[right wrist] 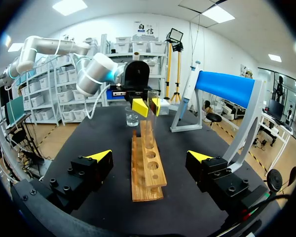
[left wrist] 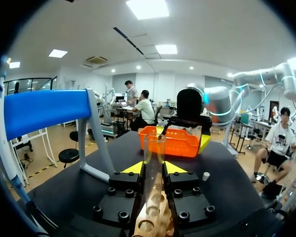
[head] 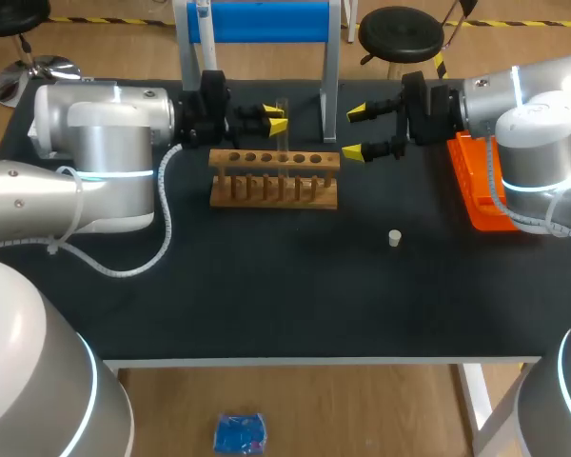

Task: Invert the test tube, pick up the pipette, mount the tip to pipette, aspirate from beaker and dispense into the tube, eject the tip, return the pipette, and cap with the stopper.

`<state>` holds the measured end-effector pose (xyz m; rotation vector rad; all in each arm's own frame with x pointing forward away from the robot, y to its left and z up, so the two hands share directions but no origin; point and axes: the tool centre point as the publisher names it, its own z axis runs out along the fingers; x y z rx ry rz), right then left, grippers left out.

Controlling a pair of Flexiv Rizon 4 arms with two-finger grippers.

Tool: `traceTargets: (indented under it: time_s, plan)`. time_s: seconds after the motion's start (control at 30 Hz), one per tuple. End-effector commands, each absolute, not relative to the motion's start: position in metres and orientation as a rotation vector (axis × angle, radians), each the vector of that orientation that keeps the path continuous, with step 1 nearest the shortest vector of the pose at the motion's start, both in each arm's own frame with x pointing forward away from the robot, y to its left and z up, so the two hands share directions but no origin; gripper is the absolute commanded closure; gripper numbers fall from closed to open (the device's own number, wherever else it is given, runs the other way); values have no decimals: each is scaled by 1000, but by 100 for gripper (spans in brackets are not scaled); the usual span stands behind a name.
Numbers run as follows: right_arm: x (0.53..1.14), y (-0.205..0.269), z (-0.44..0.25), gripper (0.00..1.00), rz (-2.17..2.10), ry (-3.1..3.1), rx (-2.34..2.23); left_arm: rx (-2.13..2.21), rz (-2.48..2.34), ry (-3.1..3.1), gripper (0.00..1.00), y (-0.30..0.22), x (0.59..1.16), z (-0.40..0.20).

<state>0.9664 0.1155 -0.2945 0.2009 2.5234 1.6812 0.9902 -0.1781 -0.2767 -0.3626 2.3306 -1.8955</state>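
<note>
Left pincer [head: 279, 119] opening — right pincer [head: 354, 132] wide

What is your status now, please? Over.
Left gripper opening around test tube, upright, open end up, at the wooden rack. Right gripper open, empty, near the rack's end. Stopper loose on table, clear of both arms.

**Colour log**

We record a matt black worktop [head: 266, 295]. The rack [head: 274, 178] is pale brown wood and the test tube [left wrist: 154, 163] is clear. The tray [head: 476, 190] is bright orange, the stopper [head: 395, 238] cream and the bar [head: 262, 21] blue. Left tool [head: 277, 119] and right tool [head: 355, 131]: black, yellow tips.
</note>
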Motion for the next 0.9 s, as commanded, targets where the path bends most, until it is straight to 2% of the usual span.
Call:
traceTargets:
  time_s: [0.03, 0.07, 0.5, 0.9]
  plan:
    - [966, 115, -295, 0, 1681, 2521, 201, -358, -1899, 2343, 67, -179, 993, -280]
    - [966, 115, -295, 0, 1681, 2521, 201, -359, -1899, 2342, 0, -179, 993, -280]
    - [966, 115, -295, 0, 1681, 2521, 201, -387, -1855, 2298, 0, -161, 984, -262]
    - [966, 115, -295, 0, 1681, 2521, 201, -492, -1740, 2263, 0, -108, 953, -229]
